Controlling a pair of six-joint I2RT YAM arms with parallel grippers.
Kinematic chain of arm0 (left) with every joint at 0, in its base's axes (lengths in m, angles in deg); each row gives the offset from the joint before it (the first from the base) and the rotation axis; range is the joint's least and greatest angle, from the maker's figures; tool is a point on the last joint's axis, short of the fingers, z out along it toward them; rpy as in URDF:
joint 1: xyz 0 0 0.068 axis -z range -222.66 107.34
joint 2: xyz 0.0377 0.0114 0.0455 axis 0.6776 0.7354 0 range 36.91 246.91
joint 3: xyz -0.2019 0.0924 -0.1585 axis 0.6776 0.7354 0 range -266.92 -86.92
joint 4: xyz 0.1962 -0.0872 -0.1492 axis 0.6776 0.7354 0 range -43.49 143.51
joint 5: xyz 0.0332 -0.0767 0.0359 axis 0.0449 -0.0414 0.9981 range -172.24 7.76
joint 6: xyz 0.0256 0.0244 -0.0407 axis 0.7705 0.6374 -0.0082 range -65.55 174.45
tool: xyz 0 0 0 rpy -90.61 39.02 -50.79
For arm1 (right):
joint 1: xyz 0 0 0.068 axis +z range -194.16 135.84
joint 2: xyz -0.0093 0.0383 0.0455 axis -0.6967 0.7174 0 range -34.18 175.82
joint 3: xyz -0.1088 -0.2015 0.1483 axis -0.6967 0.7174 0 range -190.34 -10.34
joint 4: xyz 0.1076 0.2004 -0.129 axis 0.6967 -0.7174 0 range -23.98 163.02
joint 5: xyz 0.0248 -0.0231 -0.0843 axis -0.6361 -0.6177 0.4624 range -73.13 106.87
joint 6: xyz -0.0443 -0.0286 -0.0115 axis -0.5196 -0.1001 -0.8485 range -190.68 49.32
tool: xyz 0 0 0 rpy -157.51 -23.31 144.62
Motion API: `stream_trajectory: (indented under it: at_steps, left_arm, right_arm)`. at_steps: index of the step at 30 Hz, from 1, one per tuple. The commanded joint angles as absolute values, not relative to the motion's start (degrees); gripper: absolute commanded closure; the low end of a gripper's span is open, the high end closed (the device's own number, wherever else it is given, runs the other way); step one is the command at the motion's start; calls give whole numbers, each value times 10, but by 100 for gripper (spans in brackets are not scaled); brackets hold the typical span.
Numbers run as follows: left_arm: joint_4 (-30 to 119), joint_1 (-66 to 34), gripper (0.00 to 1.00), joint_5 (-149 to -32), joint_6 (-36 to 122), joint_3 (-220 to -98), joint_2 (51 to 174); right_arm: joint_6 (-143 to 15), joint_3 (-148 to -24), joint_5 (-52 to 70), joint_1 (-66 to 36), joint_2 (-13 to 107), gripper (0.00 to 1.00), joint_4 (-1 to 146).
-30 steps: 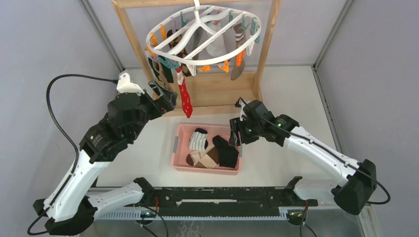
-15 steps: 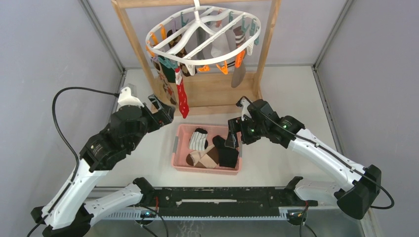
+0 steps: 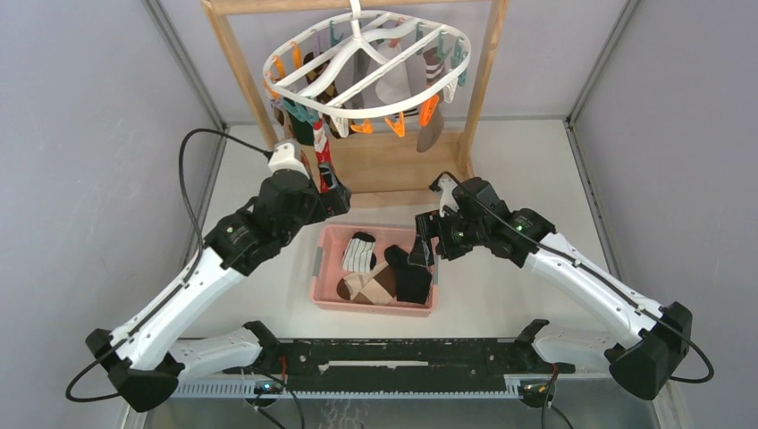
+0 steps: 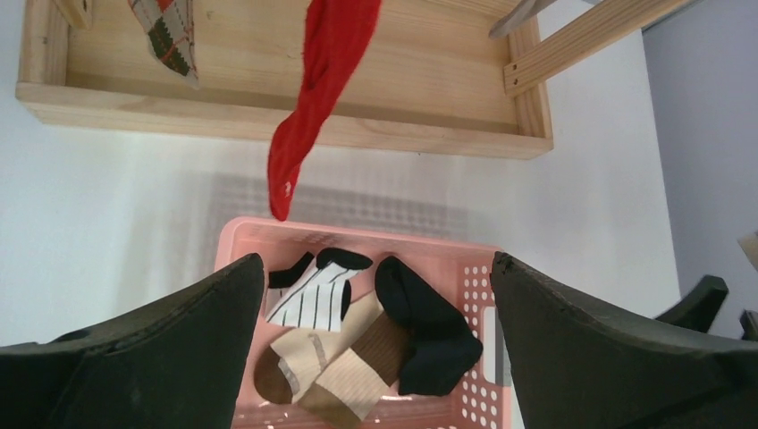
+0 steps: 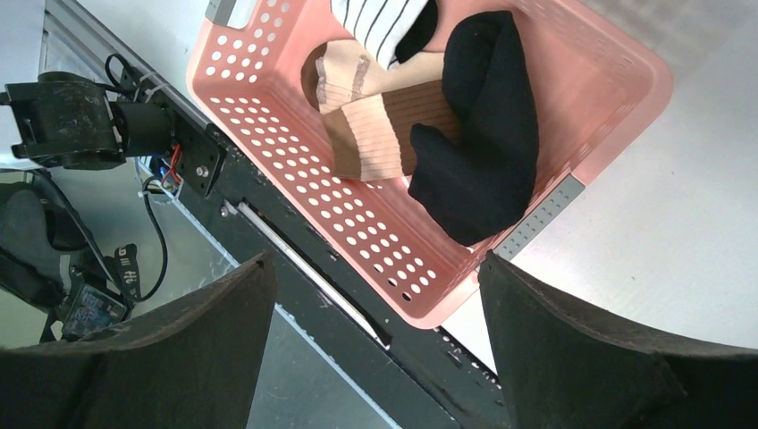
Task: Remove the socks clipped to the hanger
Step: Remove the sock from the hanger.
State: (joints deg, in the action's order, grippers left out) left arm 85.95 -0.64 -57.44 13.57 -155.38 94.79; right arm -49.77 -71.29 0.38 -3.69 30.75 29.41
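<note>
The white oval hanger (image 3: pixel 295 88) hangs from a wooden frame, with several socks clipped under it. Among them are a red sock (image 3: pixel 324 154) (image 4: pixel 318 98), a grey sock (image 3: pixel 430 123) and an argyle sock (image 4: pixel 169 31). My left gripper (image 3: pixel 334 200) (image 4: pixel 375 295) is open and empty, just below and in front of the red sock's toe. My right gripper (image 3: pixel 420 241) (image 5: pixel 375 286) is open and empty over the right end of the pink basket (image 3: pixel 324 288) (image 5: pixel 357 223). In the basket lie a striped sock (image 4: pixel 313 290), a beige-and-brown sock (image 5: pixel 375 116) and a black sock (image 5: pixel 483 134).
The wooden frame (image 3: pixel 488 76) has two uprights and a tray-like base (image 3: pixel 393 170) (image 4: pixel 420 71) behind the basket. A black rail (image 3: pixel 402 357) runs along the near table edge. Grey walls close in on both sides.
My left arm has swung down and right, bringing its open gripper to the red sock. My right gripper has opened wider over the basket. The hanger has swayed slightly.
</note>
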Motion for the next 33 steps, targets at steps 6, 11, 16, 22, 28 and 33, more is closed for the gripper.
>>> stream_trajectory:
  at_steps: [6, 11, 16, 22, 28, 33]
  left_arm:
    - [803, -19, 0, -542, 196, -1576, 1003]
    - [798, -24, 2, -515, 210, -1580, 1011]
    - [770, -31, 5, -519, 236, -1578, 1029]
    - [730, -50, 10, -543, 271, -1583, 1062]
    - [711, -73, 17, -559, 290, -1584, 1074]
    - [709, -87, 44, -573, 299, -1586, 1081]
  right_arm:
    - [-511, -727, -12, -39, 285, 11, 291]
    - [-516, -725, -13, -40, 281, 11, 285]
    - [-514, -723, -18, -41, 281, 11, 288]
    - [-513, -723, -24, -44, 279, 11, 289]
    - [-511, -719, -23, -46, 270, 11, 284]
    - [-503, -706, -27, -49, 261, 11, 287]
